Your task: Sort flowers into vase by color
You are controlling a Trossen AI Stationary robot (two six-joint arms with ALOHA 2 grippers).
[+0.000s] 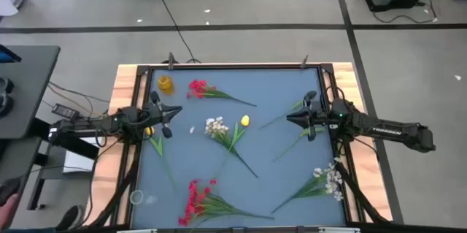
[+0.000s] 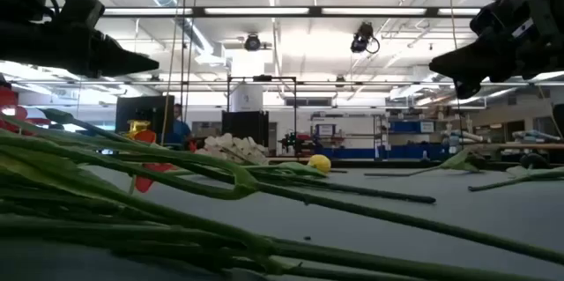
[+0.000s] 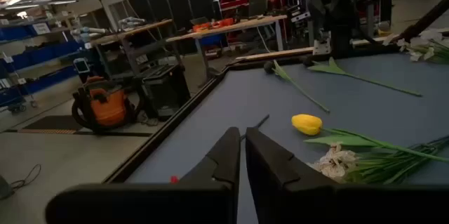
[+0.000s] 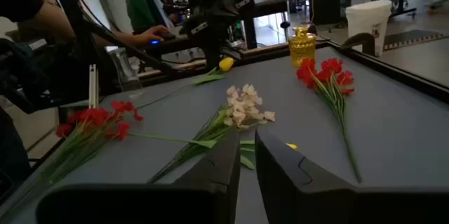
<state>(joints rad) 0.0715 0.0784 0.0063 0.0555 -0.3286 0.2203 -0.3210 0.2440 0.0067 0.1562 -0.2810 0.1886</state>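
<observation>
1. The left end effector [image 1: 172, 112] hangs above the table's left side, fingers nearly closed with a slim gap and nothing between them.
2. The right end effector [image 1: 295, 118] hangs above the right side, fingers also drawn close and empty.
3. Flowers lie flat all over the table [image 1: 277, 87]: a yellow bud [image 1: 245, 121] touching a white sprig [image 1: 215, 125] mid-table, another yellow bud [image 1: 149, 131] under the left arm, red blooms [image 1: 198, 88] at the far edge, a red bunch [image 1: 194, 196] at the near edge, and white blossoms [image 1: 330, 178] near right.
4. A small gold vase [image 1: 166, 83] stands in the far left corner; none hold flowers yet, as far as I can see.
5. Risk, to my eye: stems cross and overlap, so a pinch could drag a neighbour of the wrong colour; thin stems may also slip from the fingers.
6. White lettering runs along the right arm [image 1: 387, 126], too small to read.
</observation>
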